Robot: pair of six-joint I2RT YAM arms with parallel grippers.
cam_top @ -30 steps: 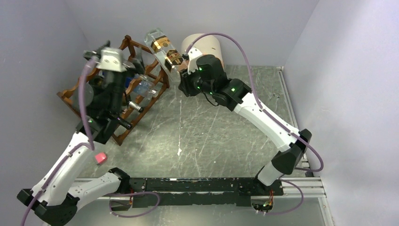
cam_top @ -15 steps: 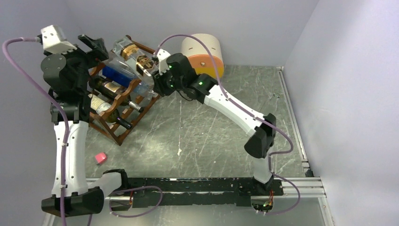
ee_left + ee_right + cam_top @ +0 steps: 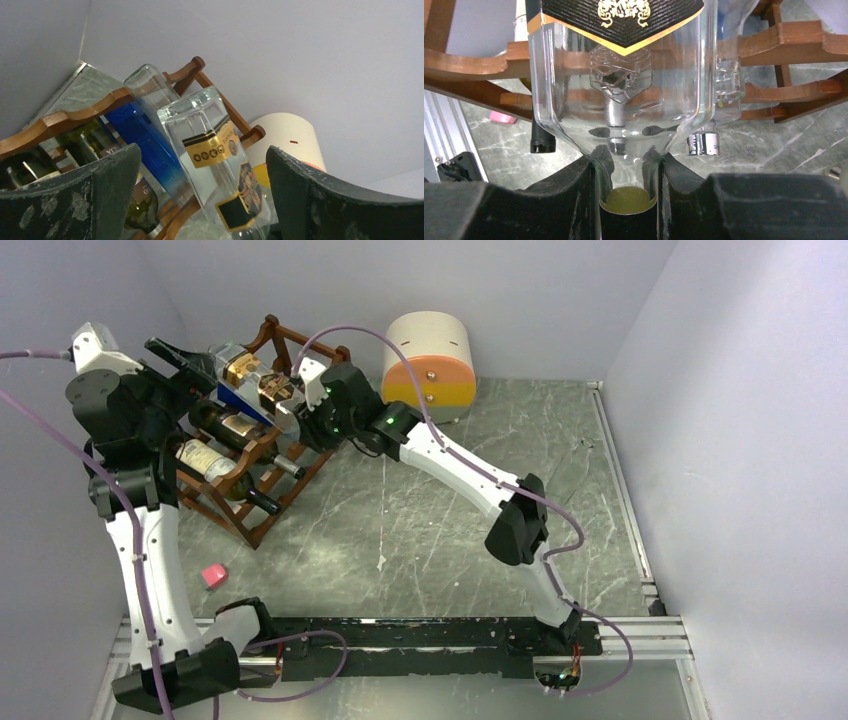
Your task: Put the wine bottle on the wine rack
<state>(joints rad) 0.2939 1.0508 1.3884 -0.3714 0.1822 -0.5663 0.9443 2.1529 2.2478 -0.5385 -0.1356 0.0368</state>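
Observation:
The wine bottle (image 3: pixel 262 388) is clear glass with gold and black labels. My right gripper (image 3: pixel 312 410) is shut on its neck and holds it tilted over the top tier of the reddish-brown wine rack (image 3: pixel 262 521), next to a blue bottle (image 3: pixel 238 400). In the right wrist view the fingers (image 3: pixel 574 200) clamp the neck of the bottle (image 3: pixel 624 65), with the rack rails (image 3: pixel 804 45) behind. My left gripper (image 3: pixel 183 355) is open and empty, raised left of the rack. The left wrist view shows the bottle (image 3: pixel 210 145) and the rack (image 3: pixel 65 117) beyond its gripper (image 3: pixel 200 200).
Several dark wine bottles (image 3: pixel 205 460) lie in the lower tiers. A cream-and-orange drawer box (image 3: pixel 432 365) stands at the back by the wall. A small pink object (image 3: pixel 211 575) lies on the table near the left arm. Walls close in on the left and behind.
My right arm has carried the bottle left and down onto the rack's top tier. My left arm has swung down and to the left, off the rack's front.

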